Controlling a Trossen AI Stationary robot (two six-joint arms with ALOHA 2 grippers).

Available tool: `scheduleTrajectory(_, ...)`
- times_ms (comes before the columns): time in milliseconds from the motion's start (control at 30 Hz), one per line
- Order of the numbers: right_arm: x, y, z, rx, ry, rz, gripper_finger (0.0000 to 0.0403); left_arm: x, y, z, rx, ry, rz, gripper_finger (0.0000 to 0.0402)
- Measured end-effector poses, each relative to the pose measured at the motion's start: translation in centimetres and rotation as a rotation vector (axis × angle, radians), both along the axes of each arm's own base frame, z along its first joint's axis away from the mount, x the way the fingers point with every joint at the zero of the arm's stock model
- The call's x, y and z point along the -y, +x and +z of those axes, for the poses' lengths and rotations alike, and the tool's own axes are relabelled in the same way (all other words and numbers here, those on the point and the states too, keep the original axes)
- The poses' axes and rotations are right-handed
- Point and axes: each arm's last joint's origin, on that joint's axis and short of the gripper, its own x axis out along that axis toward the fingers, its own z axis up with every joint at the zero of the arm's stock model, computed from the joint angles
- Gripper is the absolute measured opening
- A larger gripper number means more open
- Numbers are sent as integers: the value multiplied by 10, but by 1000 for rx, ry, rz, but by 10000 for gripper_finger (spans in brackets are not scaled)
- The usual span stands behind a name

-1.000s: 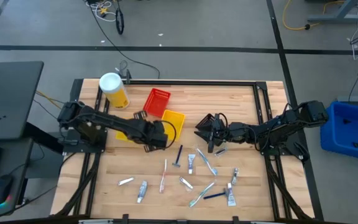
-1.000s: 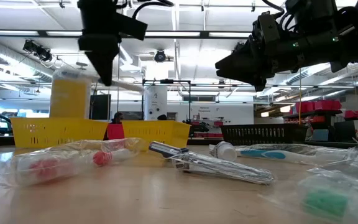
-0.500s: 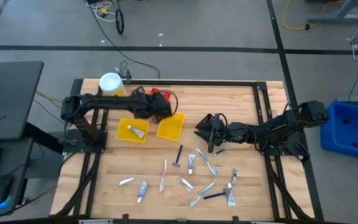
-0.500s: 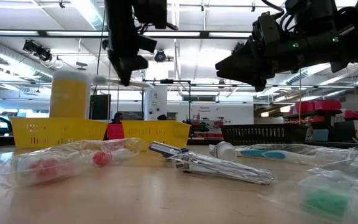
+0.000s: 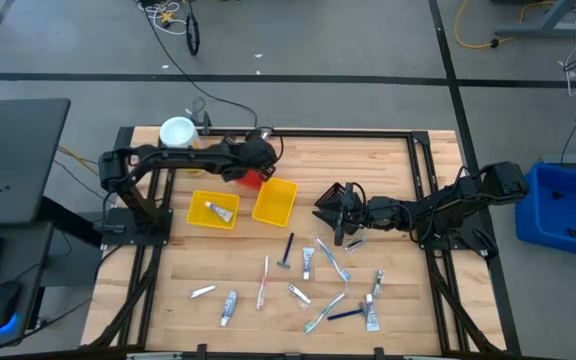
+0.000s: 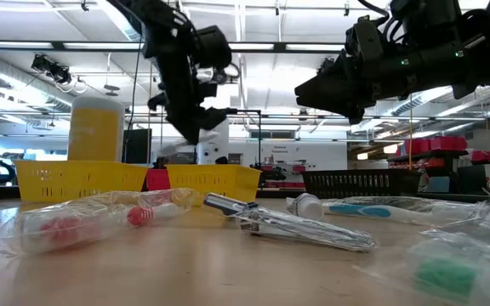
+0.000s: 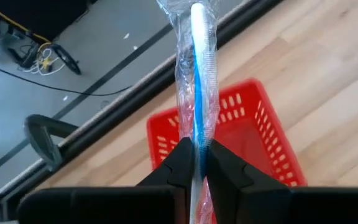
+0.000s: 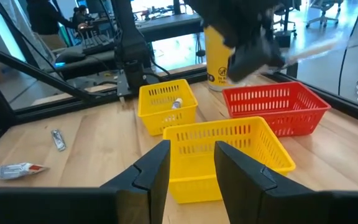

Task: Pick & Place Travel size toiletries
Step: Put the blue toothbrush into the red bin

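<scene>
My left gripper [image 5: 259, 156] is shut on a white-and-blue toothbrush [image 7: 197, 74] in a clear wrapper, above the red bin [image 7: 229, 134] near the table's far edge. The right wrist view shows this gripper [image 8: 244, 40] with the toothbrush [image 8: 309, 48] sticking out over the red bin [image 8: 275, 106]. My right gripper [image 5: 330, 211] hovers open at mid-table, right of the yellow bins. Several wrapped toothbrushes, tubes and razors [image 5: 308, 275] lie flat on the near half of the table. My left gripper pinches the wrapped toothbrush's shaft [image 7: 197, 148] between its two fingers [image 7: 180, 163]. The brush runs on forward past the fingertips, along the fingers. It is lifted clear, over the red bin.
Two yellow bins sit side by side: one [image 5: 213, 209] holds a toothpaste tube, the other [image 5: 275, 202] is next to the red bin. A yellow canister with a white lid [image 5: 178, 133] stands at the far left corner. A black frame rail [image 5: 368, 132] borders the far edge.
My left gripper has carried the toothbrush from above the yellow bins toward the table's far edge and now stands over the red bin. My right arm has kept still.
</scene>
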Motion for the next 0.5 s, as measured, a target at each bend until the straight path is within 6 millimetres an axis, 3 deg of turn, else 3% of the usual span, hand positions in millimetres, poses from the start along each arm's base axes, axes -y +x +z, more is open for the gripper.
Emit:
scheduleTrajectory(200,0,0,0,-1,-3,1,130,2,-8,-32,45,50,-14,39)
scheduleTrajectory(500,1,0,0,0,-7,-43,129,1,-13,-45,24,94,-91,47)
